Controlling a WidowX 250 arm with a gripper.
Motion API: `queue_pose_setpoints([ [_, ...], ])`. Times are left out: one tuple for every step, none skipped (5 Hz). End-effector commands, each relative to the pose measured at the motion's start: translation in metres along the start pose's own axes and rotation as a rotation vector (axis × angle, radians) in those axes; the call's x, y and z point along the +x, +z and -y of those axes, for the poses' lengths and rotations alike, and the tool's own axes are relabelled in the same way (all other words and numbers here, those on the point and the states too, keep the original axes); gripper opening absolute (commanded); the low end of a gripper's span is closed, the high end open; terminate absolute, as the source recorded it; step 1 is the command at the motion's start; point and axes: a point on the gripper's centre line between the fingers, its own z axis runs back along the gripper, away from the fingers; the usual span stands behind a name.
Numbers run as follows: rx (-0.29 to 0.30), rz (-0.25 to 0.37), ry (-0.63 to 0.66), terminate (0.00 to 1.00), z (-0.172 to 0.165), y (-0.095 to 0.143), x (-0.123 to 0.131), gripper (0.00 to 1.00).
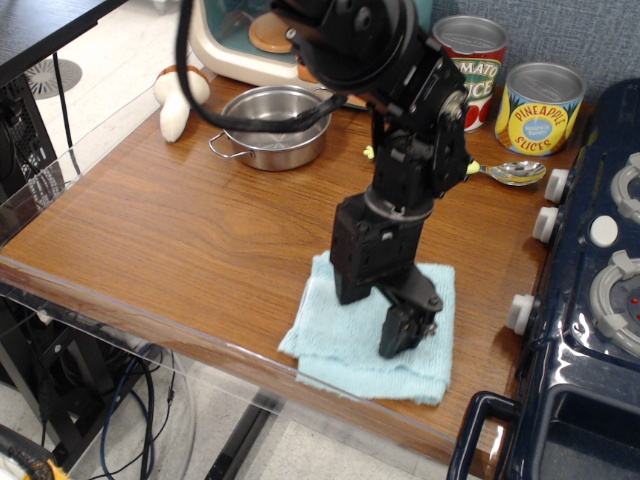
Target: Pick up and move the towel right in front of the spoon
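The light blue towel [345, 350] lies rumpled near the table's front edge, right of centre. My black gripper [405, 332] points down onto the towel's right half, with its fingers wide open and pressed into the cloth. The spoon [517, 172] lies at the back right, in front of the cans. Its silver bowl shows, and the arm hides most of its yellow-green handle. The towel sits well in front of the spoon and a little to its left.
A steel pot [272, 125] stands at the back left with a mushroom toy [176, 95] beside it. A tomato sauce can [478, 65] and a pineapple can [538, 107] stand at the back right. A toy stove [600, 260] borders the right edge.
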Motion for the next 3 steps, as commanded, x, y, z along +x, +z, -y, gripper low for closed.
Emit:
queue_pose_setpoints([
  [-0.012,-0.055,0.066,0.0,0.037,0.011,-0.043,1.0],
  [-0.019,-0.079,0.075,0.0,0.052,0.018,-0.065,1.0],
  [-0.02,-0.093,0.072,0.0,0.056,0.025,-0.078,1.0],
])
